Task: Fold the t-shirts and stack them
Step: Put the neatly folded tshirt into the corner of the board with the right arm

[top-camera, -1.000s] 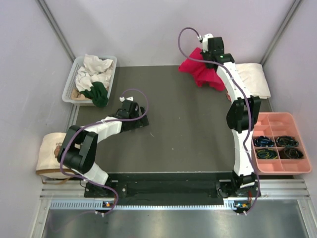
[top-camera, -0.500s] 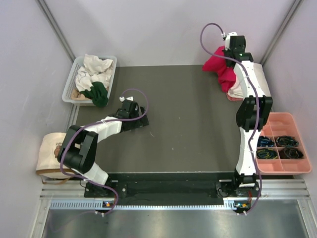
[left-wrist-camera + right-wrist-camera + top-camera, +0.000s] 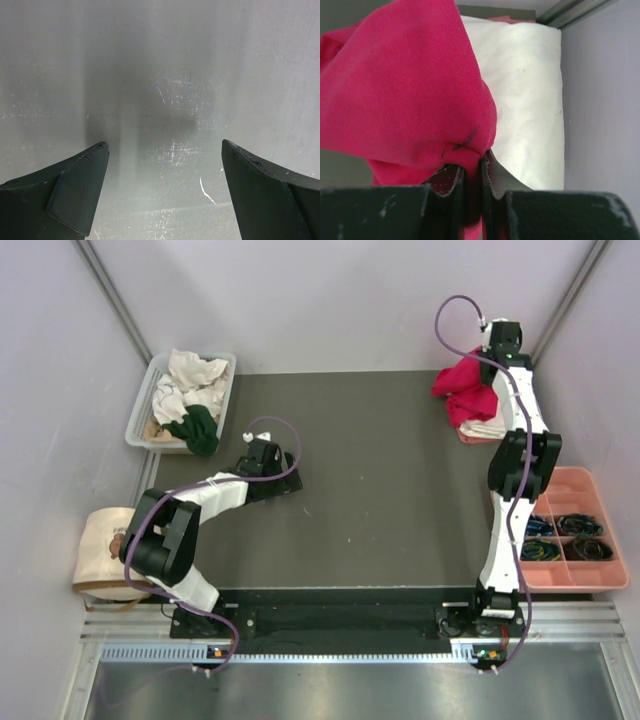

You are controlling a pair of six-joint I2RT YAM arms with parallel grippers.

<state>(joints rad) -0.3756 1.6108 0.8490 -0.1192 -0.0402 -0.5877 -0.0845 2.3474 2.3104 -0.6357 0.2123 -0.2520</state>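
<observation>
Crimson t-shirt (image 3: 405, 85): bunched, pinched in the right gripper (image 3: 481, 161), hangs over the folded cream t-shirt (image 3: 530, 100), far right corner (left gripper (image 3: 162, 155) gapes empty, well apart).

Dark table (image 3: 380, 480), folded t-shirt stack (image 3: 487, 429)

Red tee (image 3: 405, 90) plain; white tee (image 3: 530, 100) plain; dk green tee (image 3: 198, 430); tray (image 3: 585, 490) salmon-pink; table (image 3: 380, 460) dk grey.

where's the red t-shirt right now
Top view: at the table's far right corner, the red t-shirt is pinched in the right end effector, bunched over the folded cream-white t-shirt.
</observation>
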